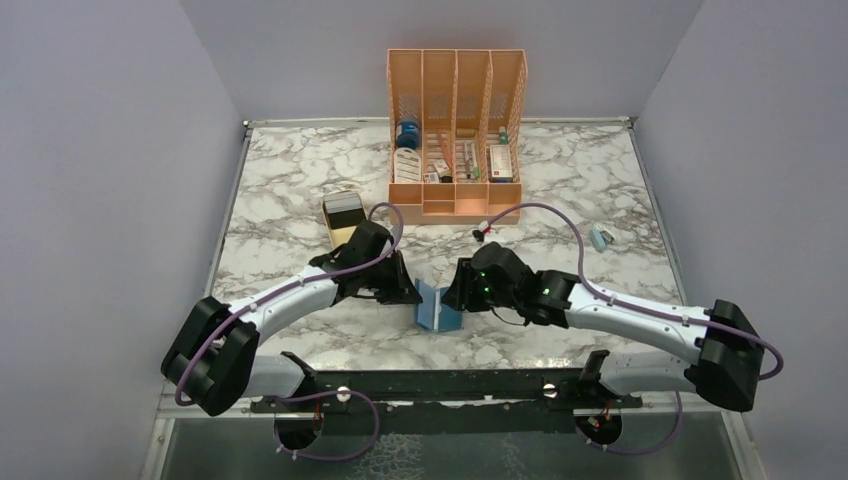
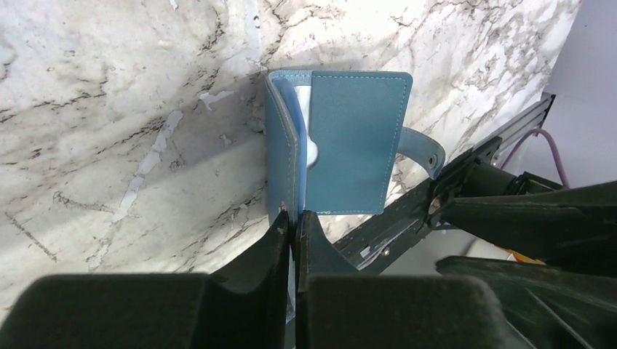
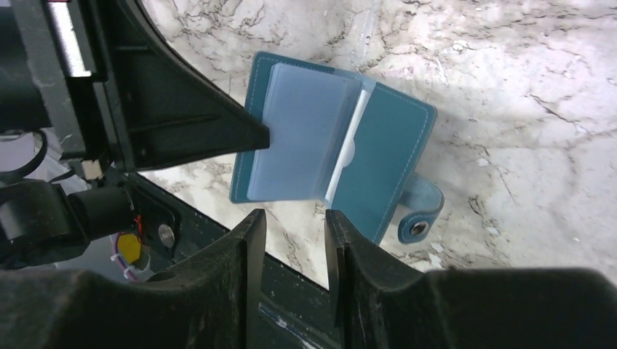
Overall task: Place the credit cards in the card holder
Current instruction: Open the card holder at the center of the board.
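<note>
Left pincer (image 2: 293, 218) is pressed together on one cover edge of the card holder (image 2: 356, 138), which sits open at the near middle of the table between the two arms. The right pincer (image 3: 291, 218) hangs just beside it, fingers spread around nothing. Pale grey walls (image 1: 100, 150) enclose the grey-veined white marble table (image 1: 300, 170) on three sides; an orange slotted organiser (image 1: 456, 130) stands at its far edge, and a small beige tray (image 1: 343, 215) lies near it to the left.
</note>
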`<state>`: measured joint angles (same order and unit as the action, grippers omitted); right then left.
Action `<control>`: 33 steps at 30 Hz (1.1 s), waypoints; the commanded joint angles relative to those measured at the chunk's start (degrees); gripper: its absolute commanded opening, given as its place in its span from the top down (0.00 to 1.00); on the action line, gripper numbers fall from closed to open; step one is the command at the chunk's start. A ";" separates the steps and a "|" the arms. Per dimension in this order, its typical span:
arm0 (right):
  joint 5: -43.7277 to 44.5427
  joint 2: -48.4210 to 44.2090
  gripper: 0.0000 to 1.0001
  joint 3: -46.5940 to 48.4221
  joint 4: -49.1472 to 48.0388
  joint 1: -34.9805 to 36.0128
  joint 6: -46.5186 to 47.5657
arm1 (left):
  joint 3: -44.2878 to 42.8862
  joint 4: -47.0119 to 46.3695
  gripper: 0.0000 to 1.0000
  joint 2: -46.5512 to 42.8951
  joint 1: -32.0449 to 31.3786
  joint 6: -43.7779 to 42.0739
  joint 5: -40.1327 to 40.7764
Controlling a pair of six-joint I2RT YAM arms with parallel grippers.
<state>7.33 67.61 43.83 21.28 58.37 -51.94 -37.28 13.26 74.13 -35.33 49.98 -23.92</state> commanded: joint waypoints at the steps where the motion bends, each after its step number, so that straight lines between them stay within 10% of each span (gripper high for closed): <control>1: -2.04 4.06 0.66 -1.96 -7.47 -0.25 0.89 | -2.48 2.20 0.93 -1.97 -0.35 -0.92 1.26; 15: -4.77 14.19 0.73 -6.59 -15.17 -0.27 0.94 | -1.05 2.18 0.78 -2.14 -0.53 -0.84 0.75; 22: -5.48 14.46 0.74 -6.51 -15.76 -0.21 1.10 | -0.29 1.18 0.99 -1.91 -0.56 -0.99 0.05; 33: -7.43 12.63 0.65 -6.93 -17.69 -0.21 0.60 | 0.52 -0.55 1.00 -2.53 -0.54 0.20 0.49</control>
<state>1.89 81.91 37.32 6.04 58.37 -51.16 -37.74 14.57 73.03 -35.66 49.56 -23.51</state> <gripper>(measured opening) 0.322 0.019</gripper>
